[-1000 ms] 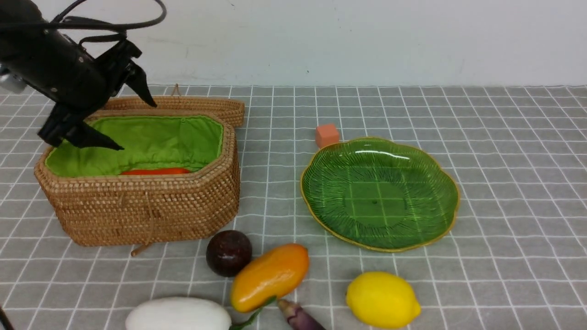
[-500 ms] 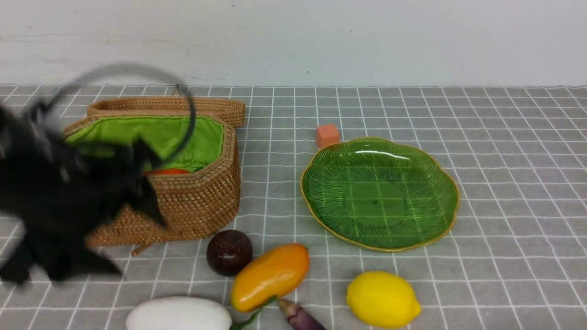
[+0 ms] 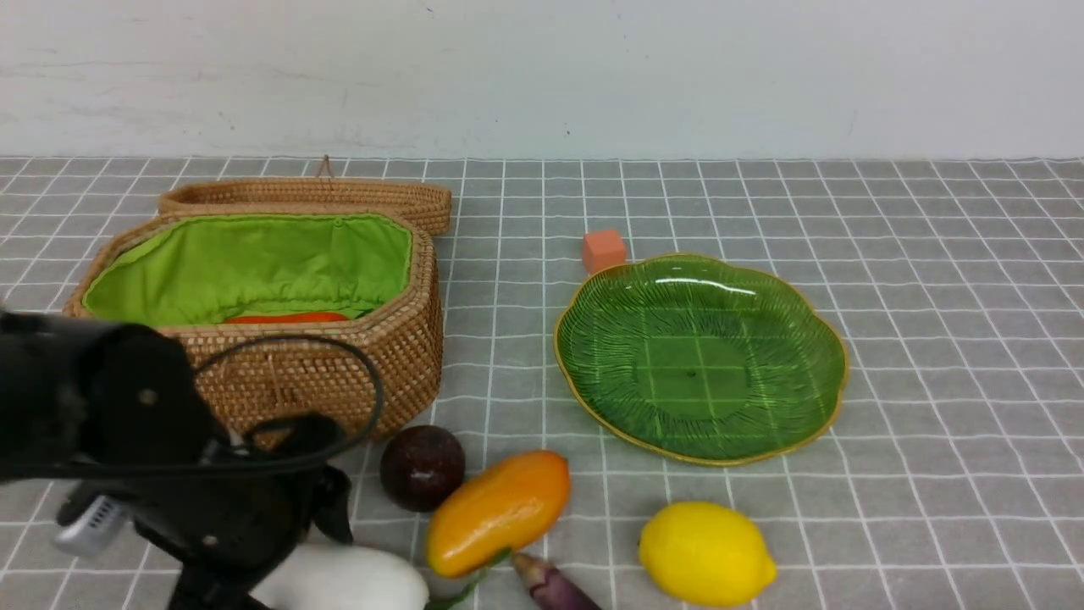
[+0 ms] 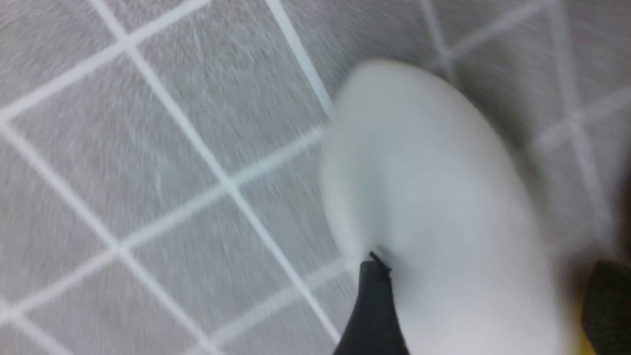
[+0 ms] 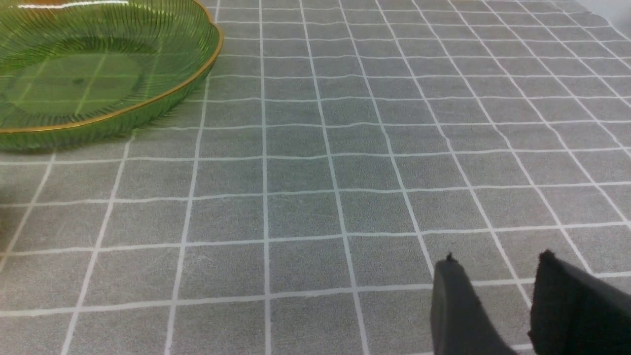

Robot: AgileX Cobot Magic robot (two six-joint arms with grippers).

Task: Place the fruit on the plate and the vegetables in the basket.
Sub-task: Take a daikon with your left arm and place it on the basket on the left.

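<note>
At the front edge of the table (image 3: 931, 508), the left gripper (image 4: 490, 266) straddles the white vegetable (image 3: 356, 580), fingers spread; right gripper (image 5: 498, 256) slightly parted, empty.

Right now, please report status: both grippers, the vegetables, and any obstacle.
Left gripper open, astride white vegetable on the cloth. Right gripper open, empty. Red-orange vegetable in basket; plate holds no fruit. Mango close beside white vegetable.
</note>
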